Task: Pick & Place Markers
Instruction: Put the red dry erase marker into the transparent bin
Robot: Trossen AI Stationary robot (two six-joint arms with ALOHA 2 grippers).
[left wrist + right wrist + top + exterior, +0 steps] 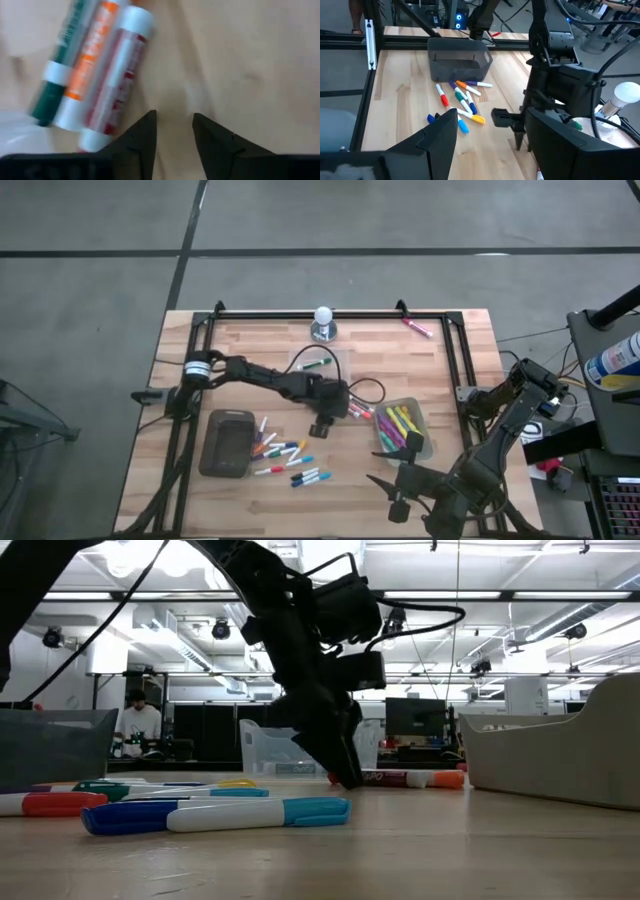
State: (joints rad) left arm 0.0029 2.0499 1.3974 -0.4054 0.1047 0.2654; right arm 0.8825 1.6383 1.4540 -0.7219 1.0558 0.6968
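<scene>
No words clear enough to read. Three markers [95,75] side by side: green, orange, red. Left pincer [174,131] apart, holding nothing; right pincer [490,131] wide apart.

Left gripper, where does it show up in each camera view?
High view: left gripper mid-table, right of the loose markers.
Low view: left gripper centre, tips near the tabletop.
Left wrist view: left gripper at bottom, open.
Right wrist view: left gripper right of centre.
Shared landmark: the loose markers.
</scene>
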